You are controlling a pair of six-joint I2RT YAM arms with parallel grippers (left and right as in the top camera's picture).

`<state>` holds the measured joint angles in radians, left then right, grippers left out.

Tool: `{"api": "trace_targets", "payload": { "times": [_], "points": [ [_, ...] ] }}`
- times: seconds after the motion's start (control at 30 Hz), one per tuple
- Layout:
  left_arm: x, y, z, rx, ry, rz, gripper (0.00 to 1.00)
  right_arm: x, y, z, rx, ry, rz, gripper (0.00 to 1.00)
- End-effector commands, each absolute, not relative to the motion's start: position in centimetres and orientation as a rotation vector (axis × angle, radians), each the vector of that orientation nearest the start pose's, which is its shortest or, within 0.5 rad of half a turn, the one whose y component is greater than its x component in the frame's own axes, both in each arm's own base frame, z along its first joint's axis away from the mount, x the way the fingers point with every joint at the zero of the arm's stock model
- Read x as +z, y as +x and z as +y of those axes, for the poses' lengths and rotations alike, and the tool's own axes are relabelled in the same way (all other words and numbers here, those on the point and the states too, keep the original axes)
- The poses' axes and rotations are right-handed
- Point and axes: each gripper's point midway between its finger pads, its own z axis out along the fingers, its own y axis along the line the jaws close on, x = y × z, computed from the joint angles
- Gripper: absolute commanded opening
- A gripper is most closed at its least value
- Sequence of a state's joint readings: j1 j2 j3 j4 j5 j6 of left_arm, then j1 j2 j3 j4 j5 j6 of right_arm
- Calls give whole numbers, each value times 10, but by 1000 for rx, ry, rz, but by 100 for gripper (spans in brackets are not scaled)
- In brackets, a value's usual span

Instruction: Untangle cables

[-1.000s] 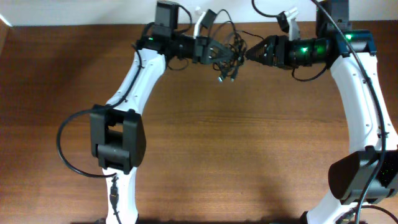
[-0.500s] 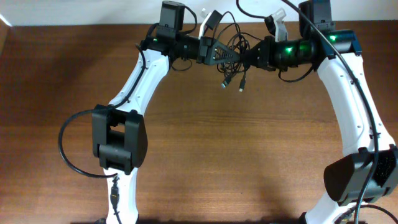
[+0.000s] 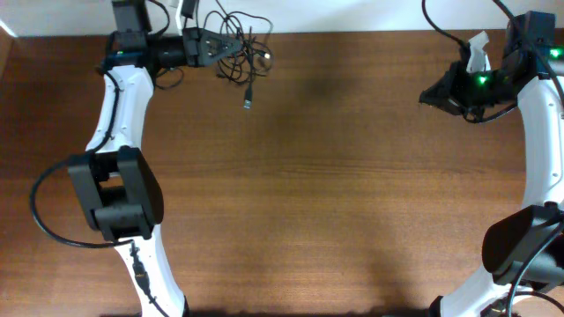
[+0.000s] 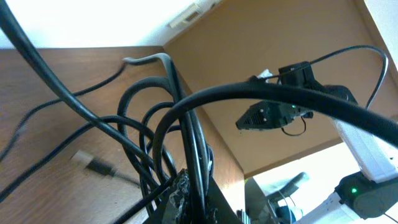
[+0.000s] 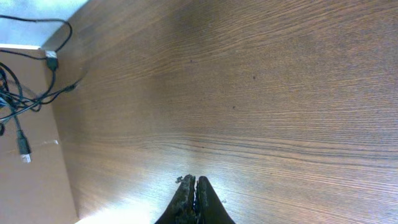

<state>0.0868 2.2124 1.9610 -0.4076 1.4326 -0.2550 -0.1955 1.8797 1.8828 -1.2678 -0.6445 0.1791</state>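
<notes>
My left gripper [image 3: 210,46] clenches the cables [image 3: 236,53], holding the knot up by the table's [image 3: 308,194] far-left edge, I judge so loose plug ends hang free. My right gripper [image 3: 434,92], pinched empty, sits well apart.

White tubes and big black blocks are seen on the left arm [image 3: 122,106] and the right arm [image 3: 539,141]. A thick black cable [image 3: 33,207] is looped beside the left one. A green light [image 3: 482,81] is lit near the black right gripper [image 5: 191,182].
</notes>
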Motion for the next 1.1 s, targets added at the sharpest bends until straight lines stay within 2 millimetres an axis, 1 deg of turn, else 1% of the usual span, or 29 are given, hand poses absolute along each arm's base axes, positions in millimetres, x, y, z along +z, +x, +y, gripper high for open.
{"api": "trace_targets", "payload": {
  "times": [0.0,0.03,0.07,0.1,0.13,0.17,0.2,0.23,0.27,0.3,0.33,0.37,0.4,0.43,0.47,0.57,0.6,0.63,0.67,0.7,0.77,0.9,0.97,1.07],
  "points": [
    [277,515,-132,-1647,499,1893,8,222,421,20,857,341,2688,4],
    [276,514,-134,-1652,500,1896,6,223,420,26,880,310,2686,6],
    [275,512,-139,-1668,497,1907,4,227,419,39,931,219,2670,16],
    [274,510,-144,-1681,495,1917,3,230,418,47,963,161,2658,22],
    [272,507,-152,-1703,497,1931,2,235,417,65,1012,40,2633,38],
    [272,502,-165,-1724,518,1938,1,237,415,83,1030,-59,2620,49],
    [272,499,-174,-1736,537,1940,1,238,414,92,1031,-104,2618,54],
    [270,495,-189,-1742,562,1949,1,239,414,107,1035,-170,2609,59],
    [267,493,-202,-1729,575,1967,0,240,414,121,1040,-224,2596,59],
    [258,494,-215,-1686,554,2020,0,243,414,135,1050,-247,2586,60],
    [246,497,-223,-1631,500,2097,0,248,416,147,1056,-266,2567,61],
    [230,501,-228,-1570,385,2213,0,251,420,155,1034,-270,2555,60],
    [220,503,-230,-1526,296,2291,0,251,425,160,996,-244,2557,60],
    [212,503,-234,-1498,237,2346,0,248,430,164,935,-217,2567,60],
    [209,501,-241,-1493,193,2382,0,242,436,167,826,-157,2589,60],
    [207,495,-256,-1514,166,2416,0,234,444,173,626,-39,2607,60],
    [207,493,-260,-1528,145,2429,0,233,444,175,600,-15,2609,60],
    [210,490,-264,-1579,79,2456,0,231,444,178,575,-12,2611,59],
    [215,486,-268,-1643,50,2458,0,229,444,181,562,-21,2614,60],
    [223,482,-273,-1719,70,2438,0,226,443,184,550,-19,2621,59],
    [234,477,-276,-1788,136,2394,0,220,445,183,510,33,2634,59],
    [243,468,-280,-1877,198,2363,0,216,446,184,515,31,2639,59],
    [244,466,-282,-1886,211,2361,0,217,447,185,516,30,2636,59],
    [245,459,-295,-1895,255,2360,0,217,446,185,516,28,2637,59]
  ]
}}
